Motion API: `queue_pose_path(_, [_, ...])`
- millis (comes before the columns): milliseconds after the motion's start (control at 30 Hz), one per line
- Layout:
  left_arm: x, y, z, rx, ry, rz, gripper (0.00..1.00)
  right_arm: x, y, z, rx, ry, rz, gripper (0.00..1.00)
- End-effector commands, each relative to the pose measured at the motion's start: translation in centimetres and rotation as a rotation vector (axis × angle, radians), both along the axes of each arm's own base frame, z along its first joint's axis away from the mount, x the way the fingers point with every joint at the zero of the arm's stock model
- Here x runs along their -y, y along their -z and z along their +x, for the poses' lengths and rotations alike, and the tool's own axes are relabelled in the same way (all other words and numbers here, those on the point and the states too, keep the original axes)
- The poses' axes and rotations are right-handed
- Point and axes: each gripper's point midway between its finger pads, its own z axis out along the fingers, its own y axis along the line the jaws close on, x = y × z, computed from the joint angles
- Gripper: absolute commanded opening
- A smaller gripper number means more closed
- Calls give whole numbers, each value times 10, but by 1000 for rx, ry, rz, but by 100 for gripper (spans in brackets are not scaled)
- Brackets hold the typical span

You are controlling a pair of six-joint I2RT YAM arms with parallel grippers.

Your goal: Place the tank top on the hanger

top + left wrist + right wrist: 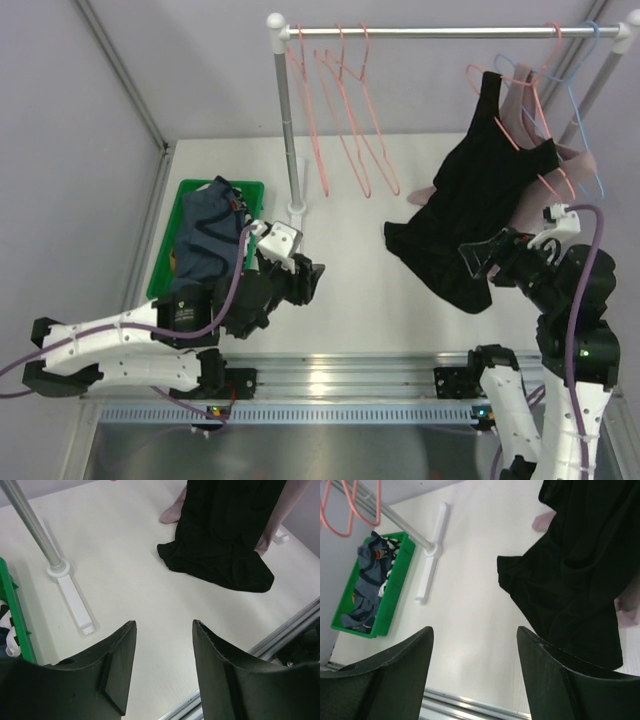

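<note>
The black tank top [475, 195] hangs on a salmon-pink hanger [522, 112] at the right end of the rail, one strap up high and its hem bunched on the table. The left wrist view shows that hem [225, 555], and it fills the upper right of the right wrist view [580, 570]. My right gripper [480, 256] is open just beside the lower fabric, with only table between its fingers [475, 630]. My left gripper [306, 280] is open over bare table left of the top [164, 625].
Three spare salmon hangers [345, 110] hang left on the rail [450, 32]. A light-blue hanger [590, 130] and a dusty-pink top [582, 165] are behind the black one. The rack post [287, 130] stands mid-table. A green bin [165, 255] holds a dark blue-grey garment [208, 235].
</note>
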Motion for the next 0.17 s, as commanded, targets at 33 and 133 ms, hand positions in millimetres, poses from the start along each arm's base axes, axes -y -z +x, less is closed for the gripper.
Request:
queue_pose_path(33, [-21,3,2,-38,-81,-91,54,3,16,2,-31,8,-26,68])
queue_pose_path(133, [-27,9,2,-43,-94,-100,54,3,25,5,-56,1,-36,69])
